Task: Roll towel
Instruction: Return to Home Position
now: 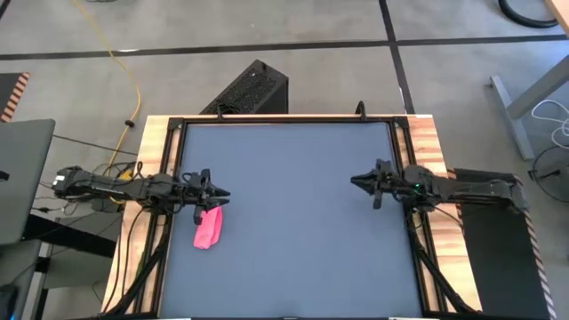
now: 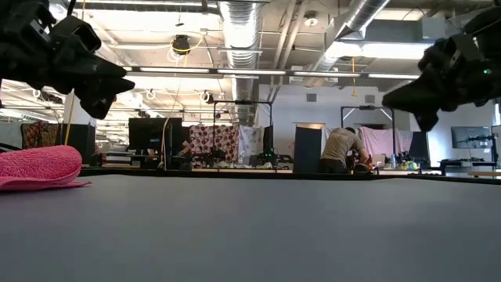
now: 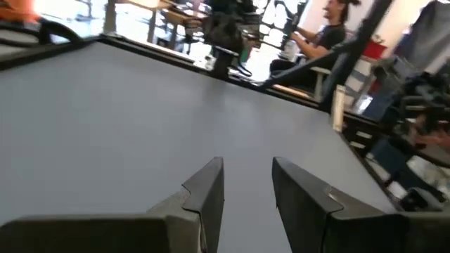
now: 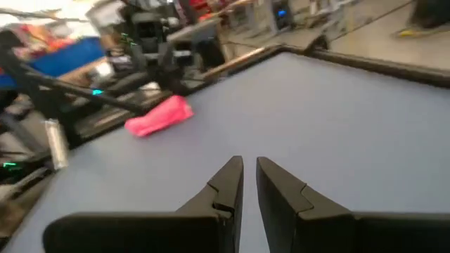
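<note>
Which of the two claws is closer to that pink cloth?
The left gripper, close by the rolled towel near the table's left edge; the right gripper hangs far across the table, opposite.

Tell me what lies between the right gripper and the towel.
Nothing but bare tabletop lies between the right gripper and the rolled towel; the high view shows it.

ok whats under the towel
Only the dark tabletop shows under the rolled towel. Its underside and inner layers are hidden. The left gripper hangs above, apart.
</note>
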Controlling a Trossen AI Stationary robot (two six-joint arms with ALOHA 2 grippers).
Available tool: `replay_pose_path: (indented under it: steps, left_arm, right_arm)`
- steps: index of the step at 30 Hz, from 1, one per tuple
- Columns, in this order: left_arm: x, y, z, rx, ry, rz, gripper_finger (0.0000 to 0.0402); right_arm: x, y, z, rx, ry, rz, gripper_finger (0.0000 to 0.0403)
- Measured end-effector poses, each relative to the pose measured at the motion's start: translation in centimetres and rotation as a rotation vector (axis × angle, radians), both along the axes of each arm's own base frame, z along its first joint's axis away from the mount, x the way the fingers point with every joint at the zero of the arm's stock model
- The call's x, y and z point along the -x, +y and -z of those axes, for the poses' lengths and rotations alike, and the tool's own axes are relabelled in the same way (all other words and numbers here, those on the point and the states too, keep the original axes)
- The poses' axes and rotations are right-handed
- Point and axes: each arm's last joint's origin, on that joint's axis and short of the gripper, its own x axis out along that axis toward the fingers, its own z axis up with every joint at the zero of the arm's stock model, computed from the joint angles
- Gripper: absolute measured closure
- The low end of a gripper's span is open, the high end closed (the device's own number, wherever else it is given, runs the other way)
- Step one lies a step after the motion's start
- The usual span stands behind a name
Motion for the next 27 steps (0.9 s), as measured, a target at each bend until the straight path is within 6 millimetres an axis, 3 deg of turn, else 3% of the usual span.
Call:
replay_pose_path:
  steps: [9,27]
  left_arm:
    - [0.0,0.2,0.2,-0.045,0.023,-0.061,0.0291]
    - [0.3,0.2,2.1,-0.017,0.222,-0.063,0.0291]
  right_arm:
    - [1.5,0.1,-1.3,0.108,-0.145,0.031,0.0337]
    - [1.5,0.1,-1.4,0.109,-0.157,0.029,0.0337]
